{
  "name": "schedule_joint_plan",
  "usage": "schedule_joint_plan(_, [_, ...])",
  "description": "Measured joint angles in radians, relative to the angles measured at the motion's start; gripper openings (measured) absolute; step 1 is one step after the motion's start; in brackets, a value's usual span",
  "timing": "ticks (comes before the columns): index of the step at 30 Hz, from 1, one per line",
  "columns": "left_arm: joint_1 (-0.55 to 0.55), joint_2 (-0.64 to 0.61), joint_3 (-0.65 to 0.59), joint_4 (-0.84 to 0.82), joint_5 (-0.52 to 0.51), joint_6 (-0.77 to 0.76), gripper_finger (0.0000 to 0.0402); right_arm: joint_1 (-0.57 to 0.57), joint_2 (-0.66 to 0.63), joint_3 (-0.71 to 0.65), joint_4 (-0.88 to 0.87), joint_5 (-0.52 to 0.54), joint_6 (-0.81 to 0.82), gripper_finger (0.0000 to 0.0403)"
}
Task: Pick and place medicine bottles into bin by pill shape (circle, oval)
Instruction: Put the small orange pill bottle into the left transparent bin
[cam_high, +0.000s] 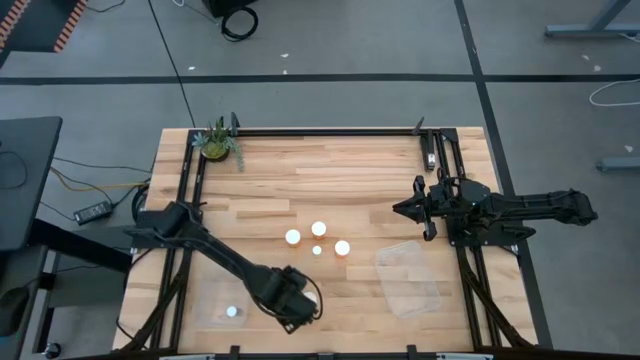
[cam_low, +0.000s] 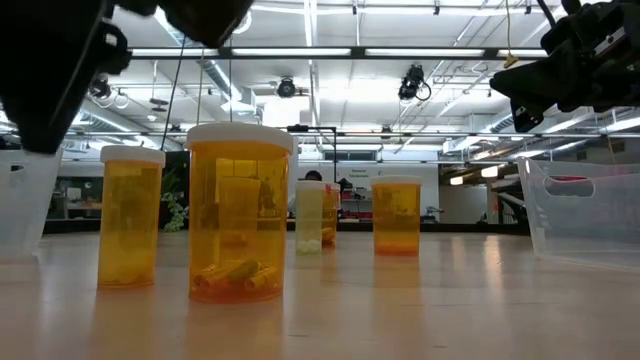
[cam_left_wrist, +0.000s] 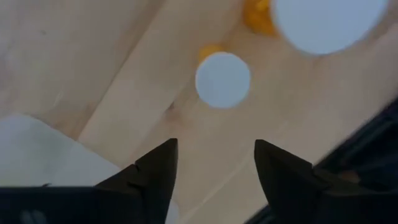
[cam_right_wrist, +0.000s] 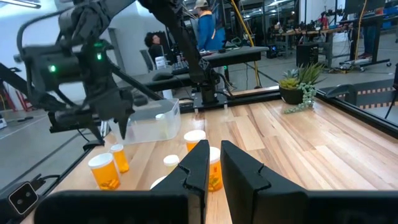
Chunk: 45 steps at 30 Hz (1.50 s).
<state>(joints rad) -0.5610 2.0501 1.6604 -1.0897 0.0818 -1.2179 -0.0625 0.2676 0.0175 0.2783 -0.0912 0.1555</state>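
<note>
Orange-bodied, white-capped medicine bottles (cam_high: 318, 229) are what you will find in a loose cluster near the middle of the wooden surface (cam_high: 330, 170), well apart from both bins. Your left gripper (cam_high: 308, 298) hangs above the surface with its fingers spread wide and nothing between them; in its wrist view two white caps lie just ahead of the fingertips (cam_left_wrist: 163, 155), the nearer bottle (cam_left_wrist: 222, 79) standing upright and clear of both fingers. Beside that gripper, on the side away from the cluster, sits the left clear bin (cam_high: 228, 305), and you can see one white cap (cam_high: 231, 312) already inside it. From the overhead view you can count four caps in the cluster: the single bottle (cam_high: 293, 237) nearest your left gripper, two more beyond it, and a smaller one (cam_high: 317, 250) between them. Your right gripper (cam_high: 402, 209) waits off to the far side of the cluster, raised above the surface, its fingers slightly open with nothing between them. Just beside it, toward the near edge of the surface, lies the right clear bin (cam_high: 408, 278). A green potted plant (cam_high: 217, 143) stands at the far corner on your left arm's side, well away from either gripper.
</note>
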Motion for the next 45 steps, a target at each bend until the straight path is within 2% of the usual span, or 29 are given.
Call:
schedule_joint_plan(6, [0.008,0.041,0.000,0.002,-0.008,0.034,0.0254,0.000,0.000,0.000,0.000,0.000,0.000,0.0047])
schedule_joint_plan(12, [0.019,0.065,0.000,0.057,-0.044,0.072,0.0256,0.000,0.000,0.000,0.000,0.000,-0.001,0.0047])
schedule_joint_plan(19, [0.032,0.080,0.000,0.070,-0.071,0.092,0.0227,0.000,0.000,0.000,0.000,0.000,-0.001,0.0047])
schedule_joint_plan(36, [0.035,0.080,0.000,0.077,-0.081,0.118,0.0113,0.000,0.000,0.000,0.000,0.000,-0.001,0.0047])
schedule_joint_plan(45, [0.035,0.065,0.000,0.081,-0.059,0.130,0.0129,0.000,0.000,0.000,0.000,0.000,-0.001,0.0047])
